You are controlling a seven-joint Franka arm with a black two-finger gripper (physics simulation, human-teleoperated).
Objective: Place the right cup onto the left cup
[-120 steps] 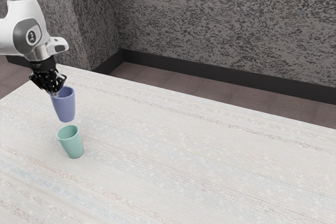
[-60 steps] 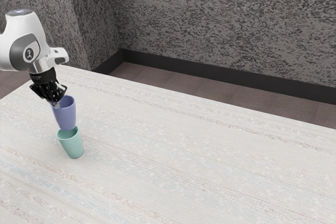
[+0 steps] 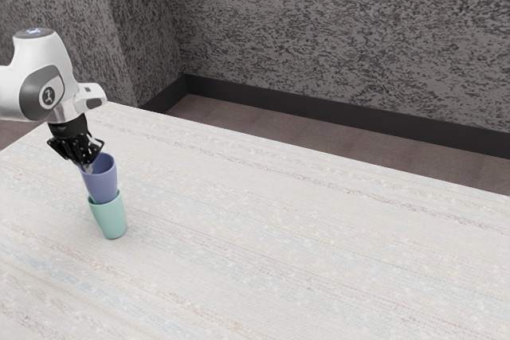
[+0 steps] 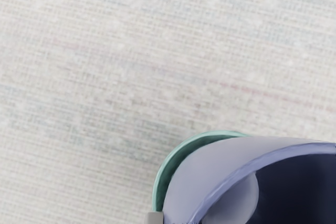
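At the exterior view's left, my gripper (image 3: 86,166) is shut on the rim of the blue-purple cup (image 3: 102,185), on the side nearer the arm. This cup stands nearly upright, its lower end inside the mouth of the green cup (image 3: 111,219), which rests on the table. In the wrist view, the blue-purple cup (image 4: 210,169) lies within the rim of the green cup (image 4: 177,159). A grey fingertip (image 4: 155,217) shows beside the blue-purple cup's wall. The green cup hides the other cup's base.
The pale, streaked table (image 3: 303,236) extends toward the exterior view's right. Beyond its far edge are a brown floor (image 3: 263,121) and a dark textured wall (image 3: 335,29) with a black baseboard.
My hand has moved down with the blue-purple cup, whose bottom has gone from above the green cup into its mouth. The green cup has barely shifted, standing slightly straighter.
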